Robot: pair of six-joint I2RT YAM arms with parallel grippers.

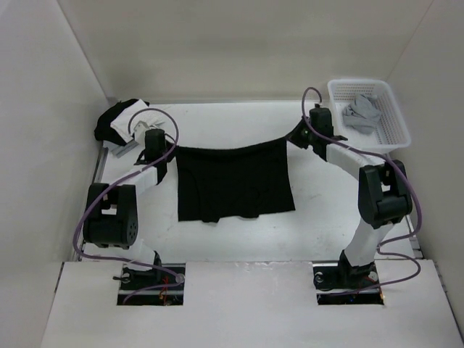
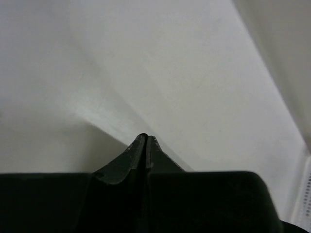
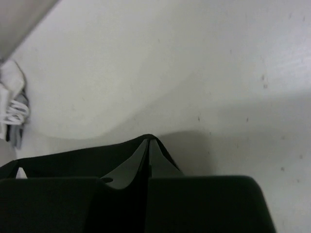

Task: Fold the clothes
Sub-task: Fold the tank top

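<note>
A flat white table [image 1: 239, 246] lies under everything. Over its middle hangs a plain black T-shirt [image 1: 235, 185] of thin soft cloth. The shirt is stretched by its top edge, which sags a little in the centre, and the rest drops in a broad panel towards the arm bases. Whether its lower hem touches the table cannot be told.

The left arm [image 1: 109, 214] reaches in from the left of the black T-shirt, and the right arm [image 1: 380, 192] from its right. A white perforated plastic basket [image 1: 401, 125] stands to the right of the shirt and farther back. A black-and-white bundle of cloth [image 1: 118, 121] lies to the shirt's left, also farther back. A small light-grey garment [image 1: 362, 112] sits crumpled in the basket.

The left gripper [image 1: 165, 151] is clenched on the shirt's top left corner. Its wrist view shows the fingertips [image 2: 138, 148] pressed together. The right gripper [image 1: 299, 135] pinches the top right corner, with black cloth spreading from its tight fingertips [image 3: 158, 150].
</note>
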